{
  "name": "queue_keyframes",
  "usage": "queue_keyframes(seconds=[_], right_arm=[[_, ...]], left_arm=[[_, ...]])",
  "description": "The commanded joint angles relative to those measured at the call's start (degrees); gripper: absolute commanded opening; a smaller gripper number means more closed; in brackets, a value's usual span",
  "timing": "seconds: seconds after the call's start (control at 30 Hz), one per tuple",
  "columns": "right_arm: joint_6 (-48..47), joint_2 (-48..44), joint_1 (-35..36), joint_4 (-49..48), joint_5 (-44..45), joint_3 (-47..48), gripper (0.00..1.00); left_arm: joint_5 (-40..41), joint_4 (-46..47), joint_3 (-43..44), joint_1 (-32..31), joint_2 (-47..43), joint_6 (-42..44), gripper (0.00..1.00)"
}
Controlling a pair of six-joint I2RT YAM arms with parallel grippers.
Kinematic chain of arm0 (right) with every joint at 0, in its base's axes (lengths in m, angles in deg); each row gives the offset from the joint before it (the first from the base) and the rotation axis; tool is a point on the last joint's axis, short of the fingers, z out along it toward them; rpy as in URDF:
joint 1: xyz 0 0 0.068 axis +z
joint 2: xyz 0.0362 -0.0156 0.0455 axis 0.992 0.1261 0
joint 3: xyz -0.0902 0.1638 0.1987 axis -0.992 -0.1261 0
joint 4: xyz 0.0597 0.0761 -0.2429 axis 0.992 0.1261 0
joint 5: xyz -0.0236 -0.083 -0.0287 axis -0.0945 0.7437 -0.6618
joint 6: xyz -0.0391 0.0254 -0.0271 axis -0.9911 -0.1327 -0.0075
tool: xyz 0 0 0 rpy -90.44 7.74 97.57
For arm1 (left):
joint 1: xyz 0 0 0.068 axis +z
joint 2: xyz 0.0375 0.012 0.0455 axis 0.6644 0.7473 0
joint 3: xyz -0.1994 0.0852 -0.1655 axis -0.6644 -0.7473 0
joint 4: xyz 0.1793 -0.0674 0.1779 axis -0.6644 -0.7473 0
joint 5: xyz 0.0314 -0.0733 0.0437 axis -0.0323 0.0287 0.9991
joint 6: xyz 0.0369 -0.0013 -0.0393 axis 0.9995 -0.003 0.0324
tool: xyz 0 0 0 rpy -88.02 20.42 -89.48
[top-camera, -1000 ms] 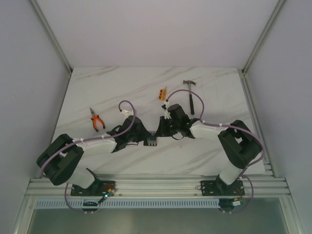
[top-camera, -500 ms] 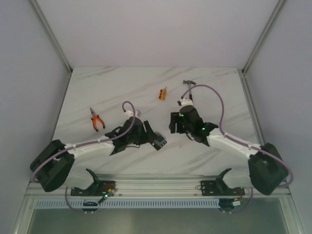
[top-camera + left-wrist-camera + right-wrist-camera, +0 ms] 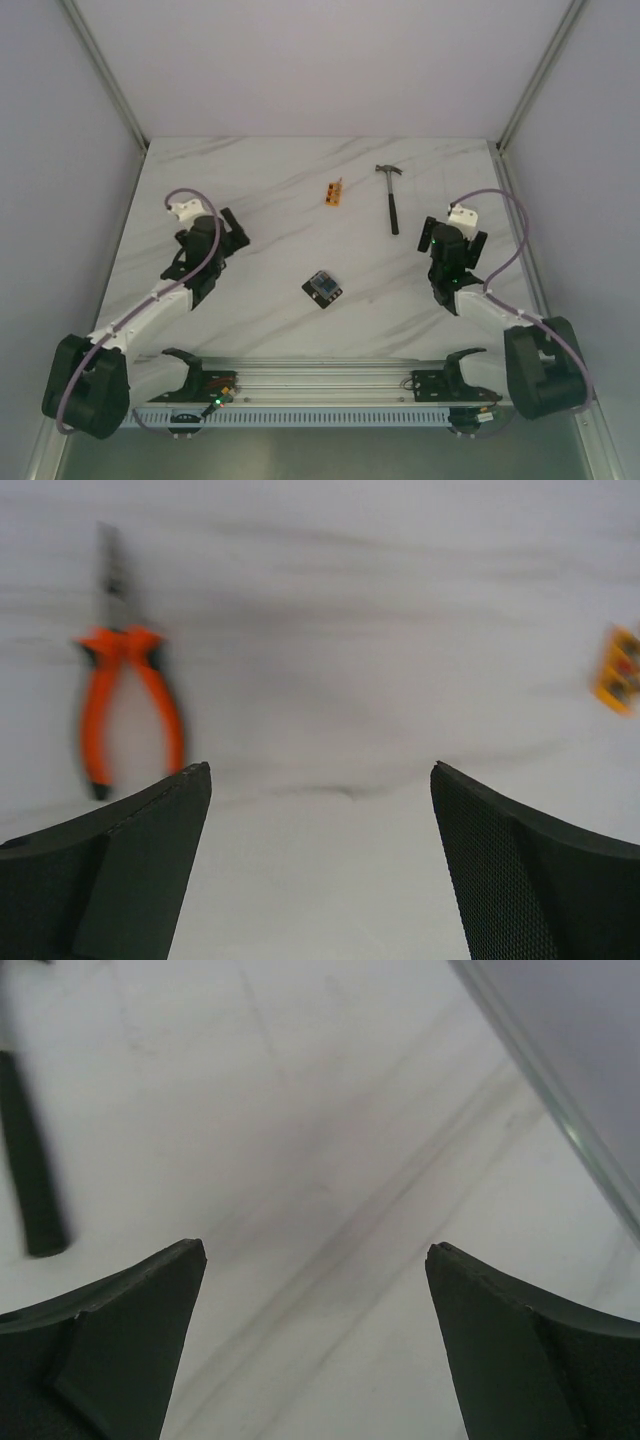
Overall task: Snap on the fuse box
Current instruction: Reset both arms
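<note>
On the table (image 3: 280, 200), between left gripper (image 3: 320, 772) and right gripper (image 3: 315, 1248), fuse box (image 3: 322, 288)

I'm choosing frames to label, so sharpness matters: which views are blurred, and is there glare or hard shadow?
Left wrist view: the orange-handled pliers and the small orange block are smeared, probably motion blur. Right wrist view: the black hammer handle is soft-edged. Top external view: evenly lit, no glare, only faint shadows; the small black square fuse box reads clearly.
</note>
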Motion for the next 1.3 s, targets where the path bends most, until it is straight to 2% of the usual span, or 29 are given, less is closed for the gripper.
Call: queue_keyframes(seconds=[0.0, 0.13, 0.2, 0.27, 0.3, 0.37, 0.43, 0.47, 0.5, 0.63, 0.7, 0.83, 1.27], right_arm=[[-6.96, 4.91, -3.97, -25.68, 4.31, -5.50, 0.99], [-8.89, 11.63, -6.74, -44.82, 1.07, -11.39, 1.00], [-10.32, 12.16, -7.75, -47.39, -3.14, -12.38, 1.00], [-10.49, 16.29, -9.06, -57.36, -5.51, -15.01, 1.00], [-10.62, 17.44, -9.30, -58.15, -6.19, -15.18, 1.00], [-9.45, 15.83, -11.08, -52.45, -10.24, -13.68, 1.00], [-10.20, 20.56, -12.18, -58.57, -14.74, -14.03, 1.00], [-9.80, 20.93, -12.46, -56.63, -15.73, -13.21, 1.00], [-9.28, 19.12, -13.41, -51.92, -17.69, -12.33, 1.00], [-8.94, 19.62, -14.39, -52.86, -19.39, -12.23, 1.00], [-9.02, 19.29, -14.38, -51.96, -19.50, -12.12, 1.00], [-8.96, 19.24, -14.42, -51.67, -19.54, -12.09, 1.00], [-8.99, 19.29, -14.40, -51.79, -19.56, -12.01, 1.00]], left_arm=[[10.78, 7.59, -5.26, 7.41, -1.87, 7.88, 1.00], [14.11, 21.95, -11.96, 13.58, -1.14, 14.87, 1.00], [13.58, 25.98, -12.83, 15.63, -0.17, 18.72, 1.00], [13.11, 33.03, -14.94, 16.20, 1.46, 22.27, 1.00], [12.30, 36.86, -16.26, 16.23, 2.53, 23.72, 1.00], [9.60, 44.95, -18.23, 16.27, 5.64, 26.91, 1.00], [7.16, 51.63, -18.60, 16.31, 10.33, 29.97, 1.00], [6.34, 55.20, -18.31, 16.40, 13.36, 31.02, 1.00], [4.91, 54.97, -17.34, 16.48, 14.49, 31.68, 1.00], [-6.16, 69.56, -21.22, 17.00, 21.89, 36.04, 1.00], [-10.16, 71.35, -20.89, 17.06, 24.47, 38.34, 1.00], [-9.33, 67.39, -19.27, 17.80, 24.17, 36.64, 1.00], [-9.19, 68.11, -19.55, 17.81, 24.08, 36.84, 1.00]])
